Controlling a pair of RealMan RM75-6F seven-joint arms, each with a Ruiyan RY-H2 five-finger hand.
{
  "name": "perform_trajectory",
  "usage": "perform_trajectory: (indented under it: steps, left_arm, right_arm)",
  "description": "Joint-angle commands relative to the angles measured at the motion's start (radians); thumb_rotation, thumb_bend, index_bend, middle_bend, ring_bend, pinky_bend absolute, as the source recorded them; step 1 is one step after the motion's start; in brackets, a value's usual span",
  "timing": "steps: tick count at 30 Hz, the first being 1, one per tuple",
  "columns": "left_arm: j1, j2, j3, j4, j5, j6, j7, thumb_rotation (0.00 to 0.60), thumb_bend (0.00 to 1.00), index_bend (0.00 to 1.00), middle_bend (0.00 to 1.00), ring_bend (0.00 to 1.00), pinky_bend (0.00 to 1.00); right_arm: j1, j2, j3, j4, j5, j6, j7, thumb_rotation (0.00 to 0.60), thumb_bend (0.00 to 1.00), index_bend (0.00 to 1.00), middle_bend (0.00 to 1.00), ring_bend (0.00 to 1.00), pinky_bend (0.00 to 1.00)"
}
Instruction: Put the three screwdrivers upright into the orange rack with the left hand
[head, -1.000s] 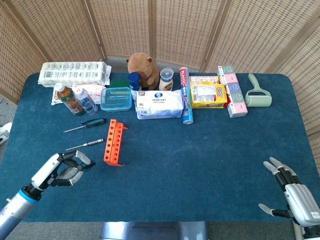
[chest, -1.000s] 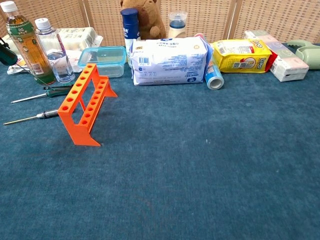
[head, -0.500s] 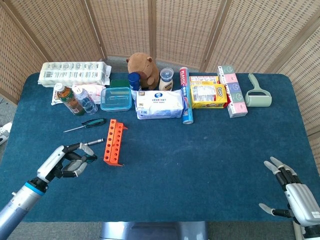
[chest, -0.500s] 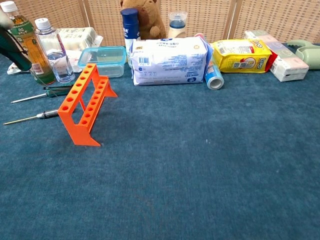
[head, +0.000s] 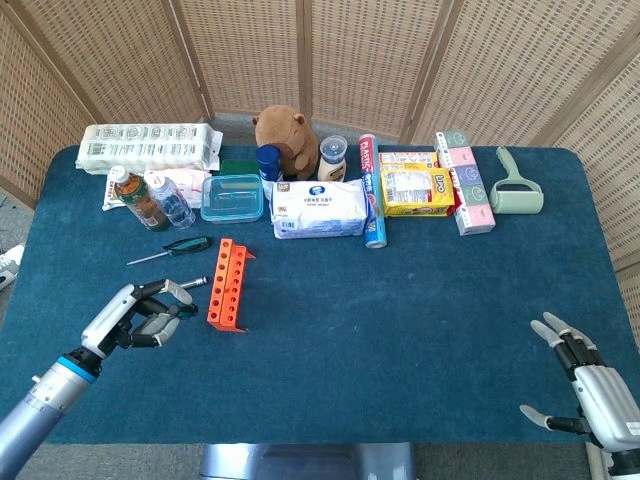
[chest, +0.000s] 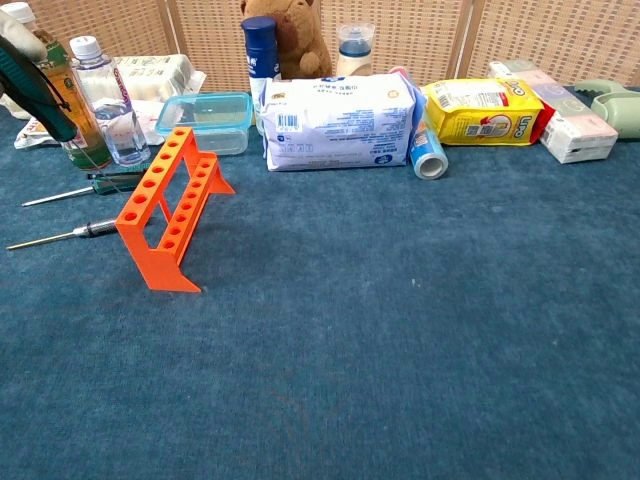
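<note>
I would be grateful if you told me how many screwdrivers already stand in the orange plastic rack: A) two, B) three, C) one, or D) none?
D: the orange plastic rack has only empty holes, while the green-handled screwdriver and the silver-handled screwdriver lie flat on the blue cloth beside it.

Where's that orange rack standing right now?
In the head view, the orange rack stands on the table's left half, right of two lying screwdrivers and the left hand.
</note>
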Motion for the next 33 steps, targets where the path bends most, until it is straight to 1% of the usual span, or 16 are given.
perform_trajectory:
  steps: [1,5,26,33]
  left_arm:
    - [-0.008,-0.004,-0.008,0.007,-0.021,-0.030,-0.012,0.600,0.49,0.46,0.91,0.88,0.92]
    - [-0.014,-0.014,-0.017,0.022,-0.033,-0.057,-0.025,0.600,0.50,0.46,0.91,0.88,0.92]
    - [-0.003,-0.038,-0.043,0.037,-0.048,-0.095,-0.022,0.600,0.49,0.46,0.91,0.88,0.92]
    - [-0.003,-0.052,-0.054,0.050,-0.070,-0.115,-0.016,0.600,0.50,0.46,0.91,0.88,0.92]
  right_arm:
    - [0.000,0.000,-0.001,0.000,0.001,-0.002,-0.003,0.600,0.00,0.07,0.00,0.02,0.04]
    - [0.001,0.000,-0.001,-0.002,0.002,-0.005,-0.005,0.600,0.00,0.07,0.00,0.02,0.04]
    - [0.001,0.003,0.000,-0.001,0.002,-0.003,0.001,0.600,0.00,0.07,0.00,0.02,0.04]
    - [0.001,0.003,0.000,0.000,0.002,-0.004,0.003,0.600,0.00,0.07,0.00,0.02,0.04]
